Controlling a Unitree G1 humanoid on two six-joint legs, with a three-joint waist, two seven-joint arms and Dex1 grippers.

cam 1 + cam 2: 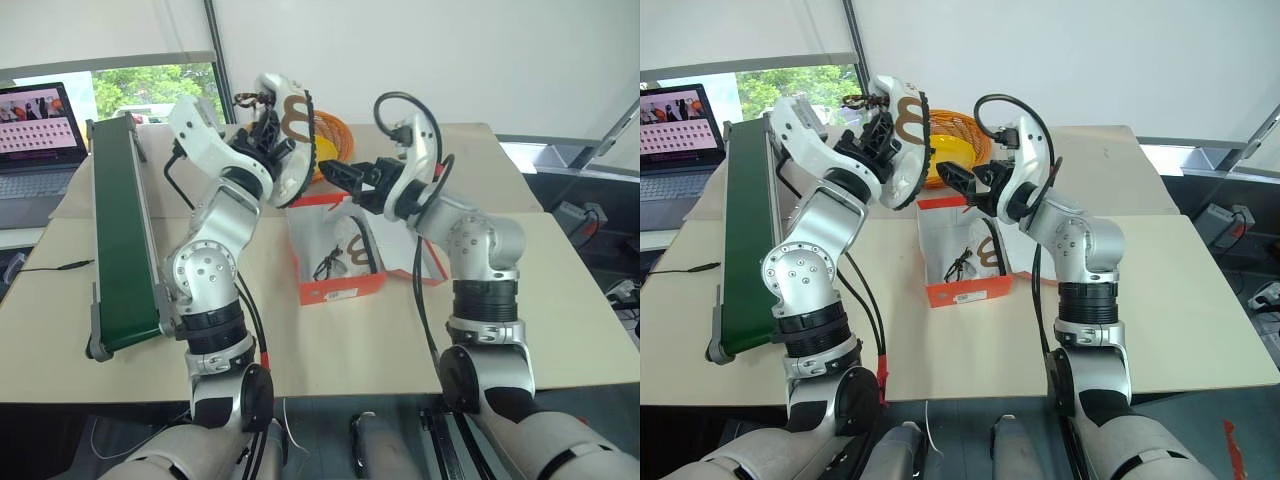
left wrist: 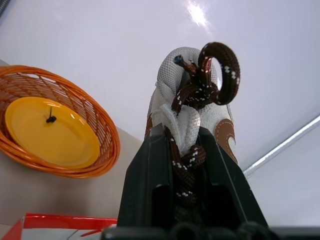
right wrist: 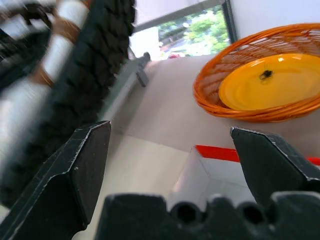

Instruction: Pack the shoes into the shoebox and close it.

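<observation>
The shoebox (image 1: 335, 290) on the table (image 1: 560, 300) is partly hidden behind the raised right arm, so its lid and far wall are hard to make out. Two shoes can be counted. One shoe (image 1: 352, 252) lies inside the shoebox, its dark laces showing against the white interior. The other shoe (image 1: 290, 135) is lifted above the shoebox's left edge, tipped on its side with the black treaded sole facing the right gripper (image 1: 335, 170).

The left gripper (image 2: 182, 150) is clamped on this raised shoe at its brown speckled laces and tongue, the arm bent up from the elbow. The right gripper, fingers spread wide with nothing between them, points across at the sole from just beside it, above the shoebox.

One orange basket (image 2: 100, 130) holding a single yellow plate (image 2: 50, 135) sits behind the shoebox. One green conveyor (image 1: 120, 240) stands to its left.
</observation>
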